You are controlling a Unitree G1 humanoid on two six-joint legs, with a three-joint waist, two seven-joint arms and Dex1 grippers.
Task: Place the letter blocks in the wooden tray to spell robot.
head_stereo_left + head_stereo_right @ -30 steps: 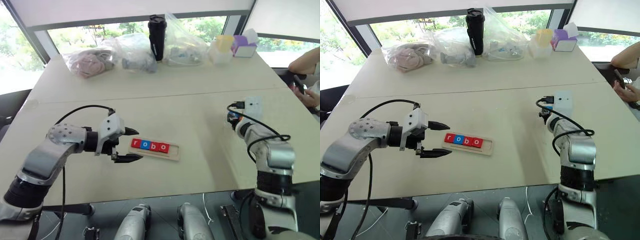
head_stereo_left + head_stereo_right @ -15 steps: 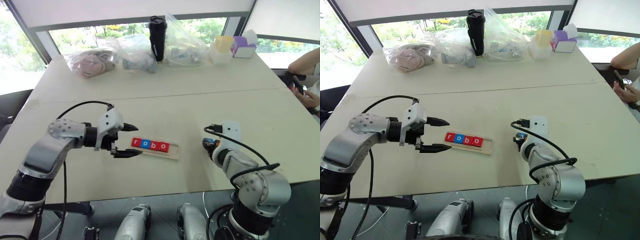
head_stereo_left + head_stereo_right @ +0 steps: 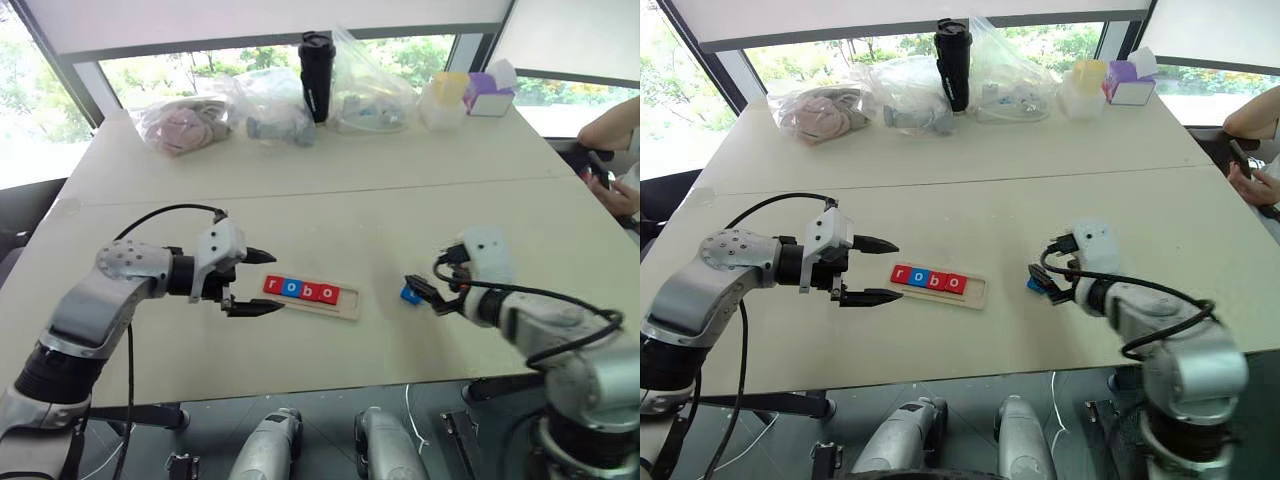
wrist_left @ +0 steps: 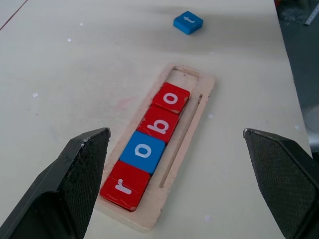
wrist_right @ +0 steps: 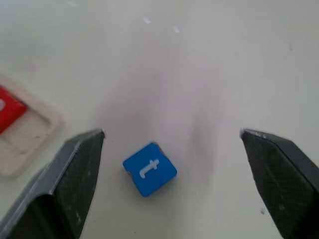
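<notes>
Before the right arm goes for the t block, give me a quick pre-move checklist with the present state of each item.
1. Last slot of the wooden tray free: ok.
2. Four letter blocks seated, reading r, o, b, o: ok.
3. Blue t block lying flat on the table, letter up: ok.
4. Right gripper open, fingers either side of the t block, not touching: ok.
5. Left gripper open, off the tray's r end: ok.
6. t turned to match the row: cannot tell.

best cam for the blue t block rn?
Right wrist view: the blue t block lies on the table between the right gripper's open fingers, letter readable. The left wrist view shows it small, beyond the wooden tray. In the eye views it is a blue speck at the right gripper's fingertips.
</notes>
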